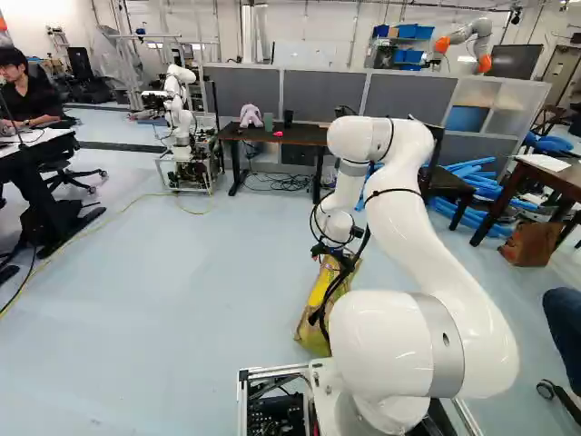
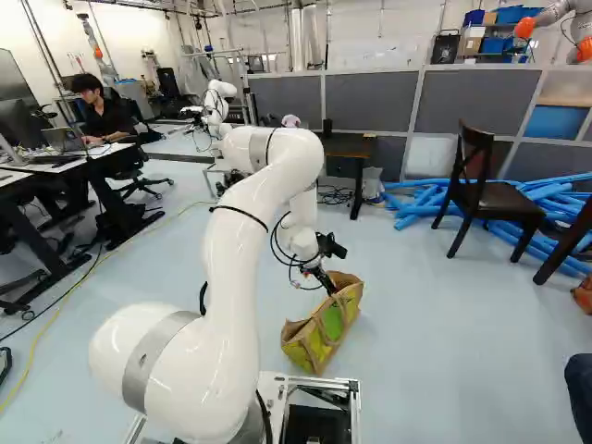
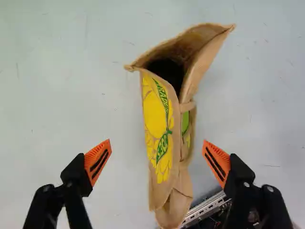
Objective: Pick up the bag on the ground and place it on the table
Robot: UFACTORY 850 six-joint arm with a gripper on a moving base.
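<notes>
Hangs above the bag [image 3: 155, 119], upright on the floor [image 1: 182, 300]; holds the gripper [image 3: 157, 152] with jaws spread wide on both sides, likely to straddle the narrow top; needs lowering and closing before any lift toward the table [image 1: 300, 136].

The white arm [image 1: 419, 238] (rather glossy) has grey bands [image 1: 448, 345] and black cables [image 1: 343, 272].

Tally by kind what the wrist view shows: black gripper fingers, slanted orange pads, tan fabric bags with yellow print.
Black gripper fingers: 2
Slanted orange pads: 2
Tan fabric bag with yellow print: 1
Total: 5
</notes>
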